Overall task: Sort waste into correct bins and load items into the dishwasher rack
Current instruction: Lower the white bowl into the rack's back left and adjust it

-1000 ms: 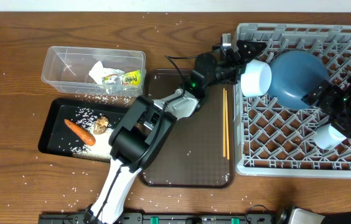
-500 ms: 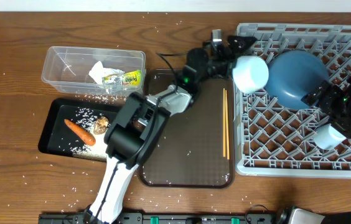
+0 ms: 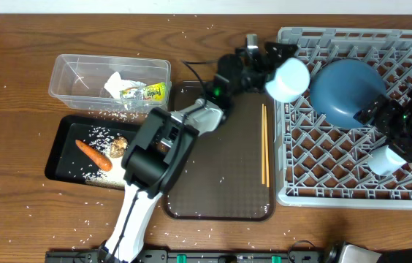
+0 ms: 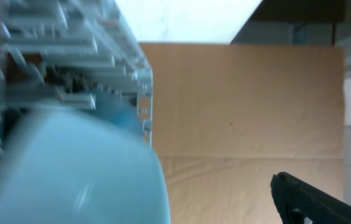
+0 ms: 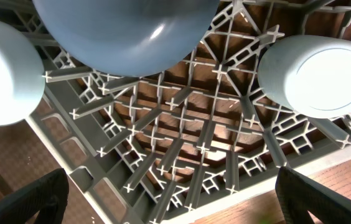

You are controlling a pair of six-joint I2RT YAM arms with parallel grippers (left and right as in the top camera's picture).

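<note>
My left gripper (image 3: 269, 63) is shut on the white bowl (image 3: 288, 79) and holds it tipped on its side above the top left corner of the grey dishwasher rack (image 3: 337, 172). The bowl fills the lower left of the left wrist view (image 4: 70, 168), where only one finger shows. It also shows in the right wrist view (image 5: 1, 68). The blue plate (image 3: 348, 88) lies face down in the rack. My right gripper (image 5: 172, 186) is open and empty over the rack, next to an upturned white cup (image 5: 315, 74). The chopsticks (image 3: 264, 142) lie on the brown tray.
The clear tub (image 3: 67, 69) holds a white tissue (image 3: 115, 82) and a yellow-green wrapper (image 3: 145, 93). The black tray (image 3: 63, 157) holds a carrot piece (image 3: 93, 155), a brown lump (image 3: 119, 146) and rice. The brown serving tray (image 3: 220, 175) lies under my left arm. Rice grains are scattered on the table.
My left gripper has carried the white bowl a little up and to the left, away from the blue plate. The right arm has not moved.
</note>
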